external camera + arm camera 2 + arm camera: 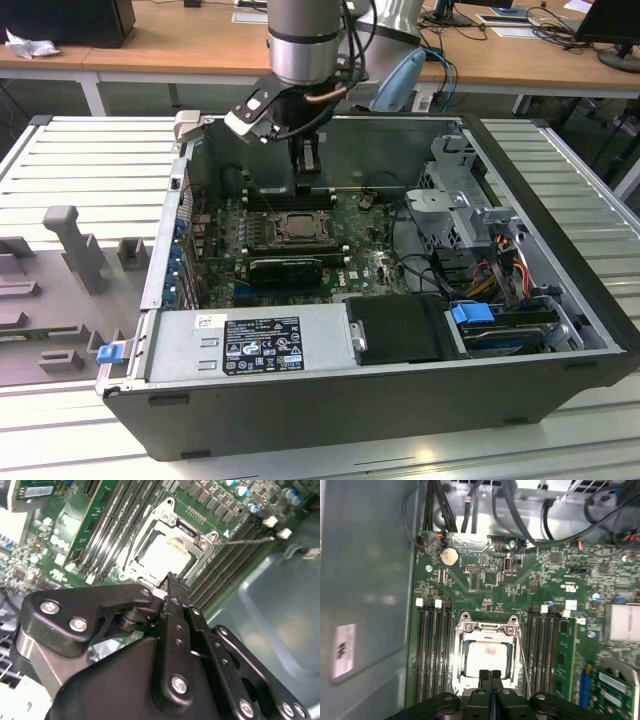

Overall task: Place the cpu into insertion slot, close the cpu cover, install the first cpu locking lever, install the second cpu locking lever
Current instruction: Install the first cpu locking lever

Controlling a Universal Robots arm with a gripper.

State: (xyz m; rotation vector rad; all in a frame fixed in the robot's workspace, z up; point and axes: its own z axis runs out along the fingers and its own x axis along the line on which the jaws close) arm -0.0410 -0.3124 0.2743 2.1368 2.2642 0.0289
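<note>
Hanging just above one edge of the cpu cover, the gripper has its fingers pressed together with nothing between them. The cpu lies in its slot under the lowered cover, toward the exterior view's left inside the open computer case.

The arm points downward, its gripper with jaws pressed together.

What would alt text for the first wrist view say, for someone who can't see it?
The gripper, jaws shut, hovers over the cpu, which lies in its socket framed by the cpu cover. A green motherboard surrounds it, with dark memory slots on both sides.
</note>
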